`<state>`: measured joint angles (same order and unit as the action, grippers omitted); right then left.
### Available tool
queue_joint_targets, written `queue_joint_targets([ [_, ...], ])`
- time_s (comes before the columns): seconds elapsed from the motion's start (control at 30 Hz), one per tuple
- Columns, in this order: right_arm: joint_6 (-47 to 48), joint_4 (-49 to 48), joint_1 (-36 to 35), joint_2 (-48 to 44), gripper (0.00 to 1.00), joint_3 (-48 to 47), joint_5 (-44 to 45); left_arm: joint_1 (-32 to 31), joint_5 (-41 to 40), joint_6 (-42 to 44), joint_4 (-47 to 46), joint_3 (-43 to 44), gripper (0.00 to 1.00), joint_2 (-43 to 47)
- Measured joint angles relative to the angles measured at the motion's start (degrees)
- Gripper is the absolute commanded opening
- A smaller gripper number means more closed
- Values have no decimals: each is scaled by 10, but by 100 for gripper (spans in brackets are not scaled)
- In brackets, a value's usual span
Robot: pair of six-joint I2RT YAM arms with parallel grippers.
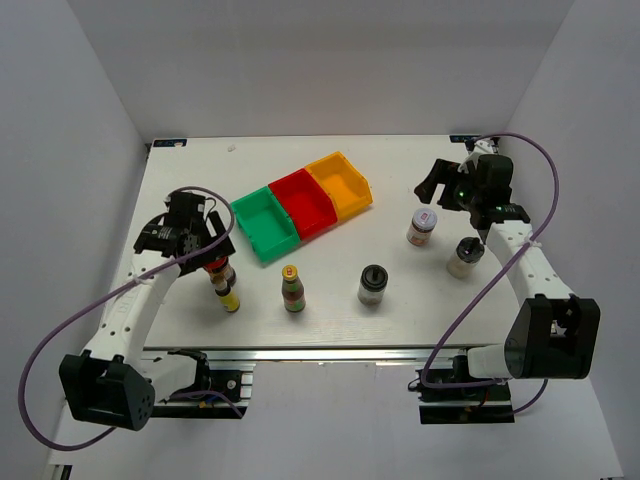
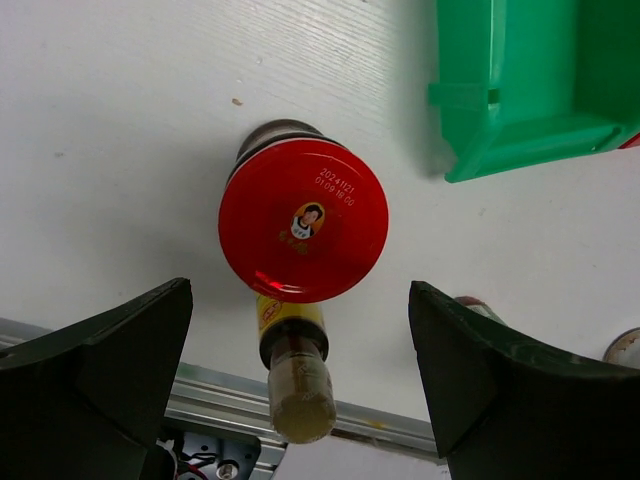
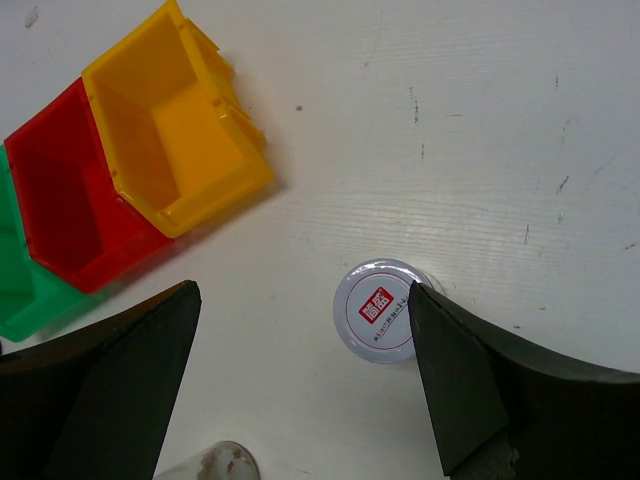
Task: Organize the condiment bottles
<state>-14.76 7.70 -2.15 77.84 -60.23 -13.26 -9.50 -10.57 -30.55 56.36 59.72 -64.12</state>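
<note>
Above the left front corner, your left hand (image 1: 213,246) hangs wide open over the red-capped jar (image 1: 218,268); your right hand (image 3: 303,292), open too, over the white-lidded jar (image 3: 377,323).
Only the left wrist shows the cap's printing; the slim yellow bottle (image 2: 297,375) stands just beside that jar, close to the surface (image 2: 100,120) edge, the green bin (image 1: 264,225) near behind.

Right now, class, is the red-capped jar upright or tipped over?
Upright: the left wrist view looks straight down on the red-capped jar, its round lid facing the camera.
</note>
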Motion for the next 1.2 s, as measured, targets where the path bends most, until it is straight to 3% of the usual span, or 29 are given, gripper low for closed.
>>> queue_joint_targets([
  [0.53, 2, 1, 0, 0, 89, 0, -2, 0, -22, 14, -42, -16, 95, -82],
  [0.57, 2, 1, 0, 0, 89, 0, -2, 0, -25, 14, -42, -16, 87, -85],
  [0.7, 2, 1, 0, 1, 89, 0, -1, 0, -26, 19, -51, -19, 73, -93],
  [0.77, 2, 1, 0, 3, 89, 0, 0, 0, -28, 22, -52, -19, 59, -93],
  [1.03, 2, 1, 0, 3, 89, 0, 0, 0, -29, 26, -47, -14, 26, -93],
  [1.2, 2, 0, 0, 3, 89, 0, -2, 0, -15, 28, -41, 19, 22, -93],
])
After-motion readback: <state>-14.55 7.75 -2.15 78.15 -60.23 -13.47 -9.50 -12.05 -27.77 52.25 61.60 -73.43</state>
